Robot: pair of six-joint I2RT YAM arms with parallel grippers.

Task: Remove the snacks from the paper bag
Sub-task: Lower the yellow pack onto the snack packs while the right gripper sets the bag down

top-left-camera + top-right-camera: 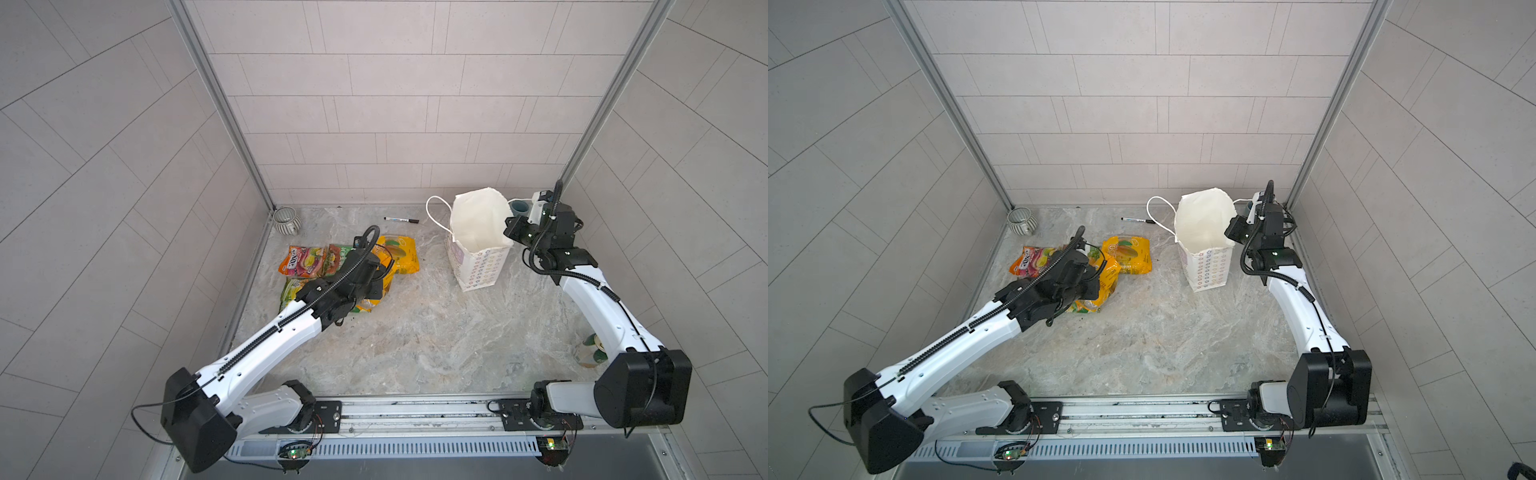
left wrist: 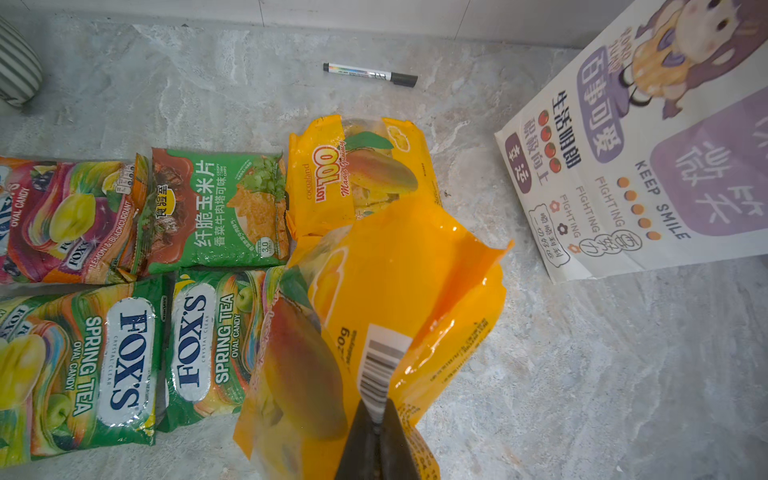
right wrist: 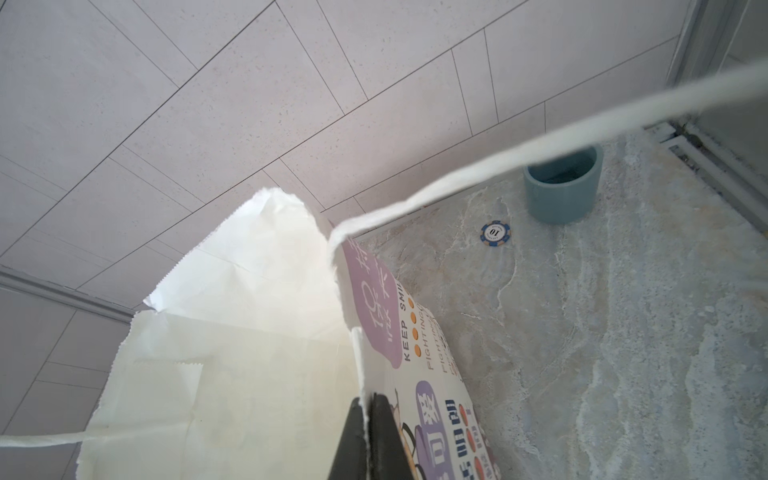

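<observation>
Glossy plastic snack packets (image 2: 216,208), matt white paper bag (image 1: 478,266), smooth marbled stone-look tabletop (image 1: 436,332).

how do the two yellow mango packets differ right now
The held yellow packet is pinched at its barcode edge by the shut left pincer; the flat yellow packet is free. The held one is rumpled and tilted; the flat one lies level on the table. The held one shows its barcode, the flat one its LOT100 logo. Both are glossy yellow-orange with mango pictures.

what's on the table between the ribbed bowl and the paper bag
The marker pen and the snack packets, between the bowl and the paper bag; seen in both top views.
</observation>
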